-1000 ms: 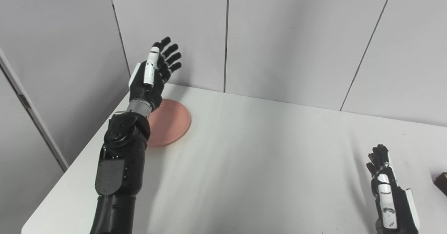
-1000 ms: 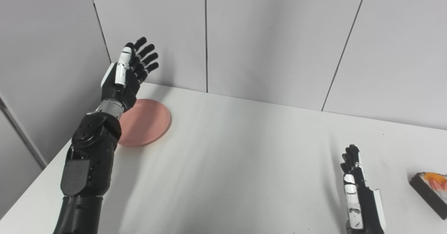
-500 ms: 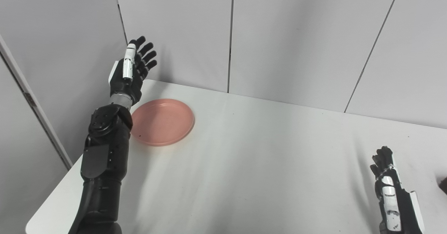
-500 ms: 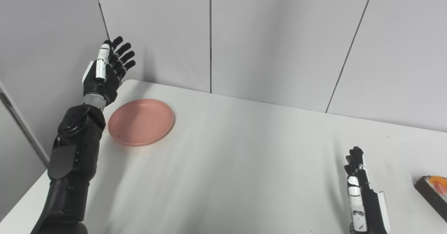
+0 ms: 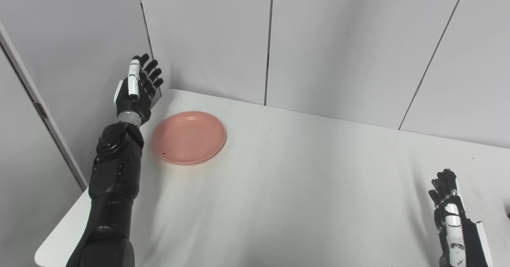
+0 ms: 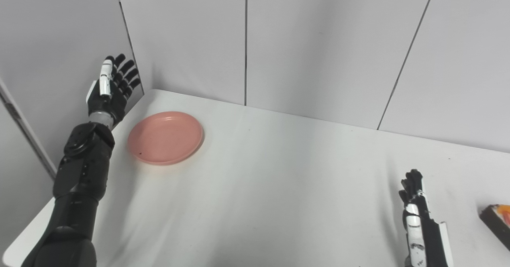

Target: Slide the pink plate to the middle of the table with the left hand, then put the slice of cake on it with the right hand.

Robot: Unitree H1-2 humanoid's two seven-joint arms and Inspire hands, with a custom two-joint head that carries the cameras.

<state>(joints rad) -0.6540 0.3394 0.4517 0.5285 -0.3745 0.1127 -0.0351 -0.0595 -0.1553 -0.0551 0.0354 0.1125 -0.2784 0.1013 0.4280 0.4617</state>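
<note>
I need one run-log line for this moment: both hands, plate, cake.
left hand open, raised left of pink plate, apart | plate at far-left of table | right hand idle, open | slice of cake right edge, untouched

Place: a robot test cell or lab booth, not a home.
Walls: plain grey partition panels (image 5: 338, 44) with thin vertical seams enclose the back and left side.
Surface: a bare white tabletop (image 5: 287, 195) pushed into the corner.
Fittings: a pale metal frame post (image 5: 40, 111) slants at far left.
Décor: unmarked, evenly lit surfaces.
</note>
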